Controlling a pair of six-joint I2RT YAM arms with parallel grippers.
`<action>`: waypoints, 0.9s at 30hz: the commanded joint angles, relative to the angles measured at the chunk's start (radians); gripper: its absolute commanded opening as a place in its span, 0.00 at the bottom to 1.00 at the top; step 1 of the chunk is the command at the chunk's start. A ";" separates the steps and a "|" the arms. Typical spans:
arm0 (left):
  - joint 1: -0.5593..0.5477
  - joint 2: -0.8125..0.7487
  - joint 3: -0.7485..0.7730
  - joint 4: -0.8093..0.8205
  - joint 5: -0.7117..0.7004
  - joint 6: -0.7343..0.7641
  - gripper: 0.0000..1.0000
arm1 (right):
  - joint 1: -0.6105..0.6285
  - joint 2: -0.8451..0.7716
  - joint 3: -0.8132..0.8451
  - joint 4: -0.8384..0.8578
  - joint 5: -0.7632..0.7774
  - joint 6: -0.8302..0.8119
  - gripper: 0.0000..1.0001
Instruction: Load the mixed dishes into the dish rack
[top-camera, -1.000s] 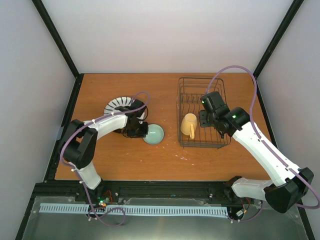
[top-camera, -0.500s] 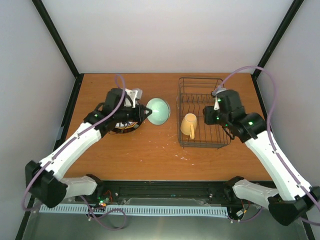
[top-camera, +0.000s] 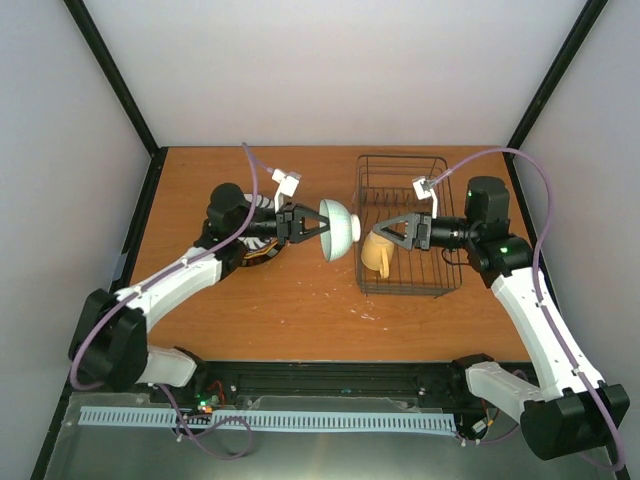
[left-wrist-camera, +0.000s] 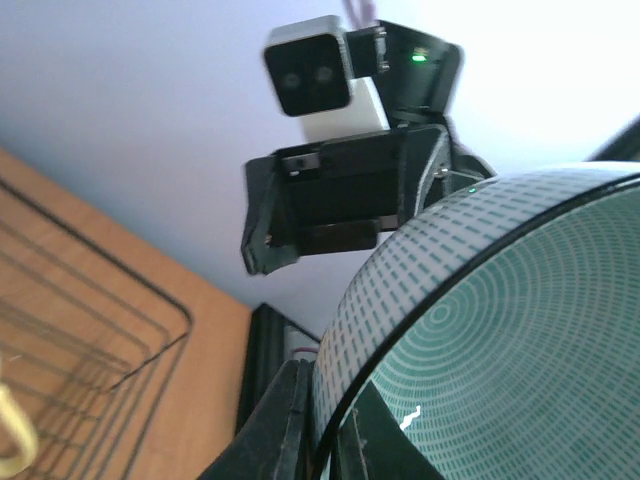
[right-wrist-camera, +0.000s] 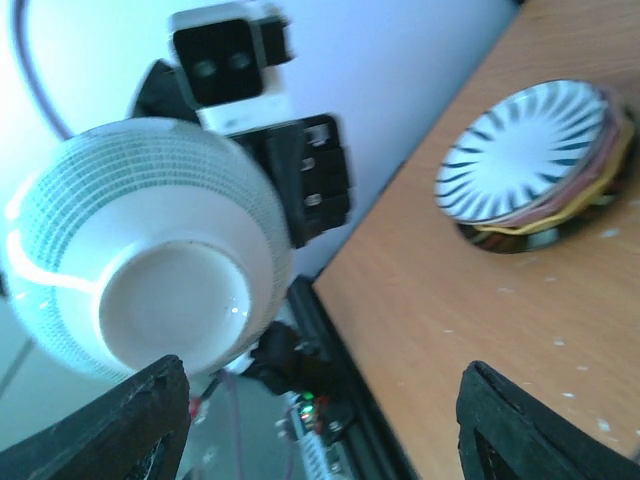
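My left gripper (top-camera: 316, 226) is shut on the rim of the small mint-green bowl (top-camera: 340, 232) and holds it on its side in the air, just left of the dish rack (top-camera: 392, 158). In the left wrist view the bowl (left-wrist-camera: 500, 340) fills the right side, its rim pinched between my fingers (left-wrist-camera: 275, 425). My right gripper (top-camera: 388, 232) is open and empty, pointing left at the bowl (right-wrist-camera: 150, 250) from over the rack. The yellow mug (top-camera: 378, 255) lies in the rack. The striped plate (right-wrist-camera: 530, 150) tops the plate stack (top-camera: 255, 258), mostly hidden under my left arm.
The rack's wires (left-wrist-camera: 80, 330) show at the left of the left wrist view. Black frame posts and white walls close in the table on three sides. Bare wooden table (top-camera: 330, 310) lies in front of the rack and the plates.
My left gripper lifted the bowl off the table and carried it right toward the rack, tipping it on its side. My right gripper swung round to point left at the bowl.
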 joint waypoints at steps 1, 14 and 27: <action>0.010 0.079 0.014 0.639 0.181 -0.335 0.01 | -0.018 0.002 0.011 0.100 -0.285 0.059 0.72; 0.011 0.299 0.037 1.079 0.172 -0.629 0.00 | -0.012 0.000 -0.035 0.288 -0.353 0.263 0.73; 0.011 0.332 0.052 1.061 0.165 -0.617 0.01 | 0.017 0.048 0.025 0.100 -0.308 0.111 0.74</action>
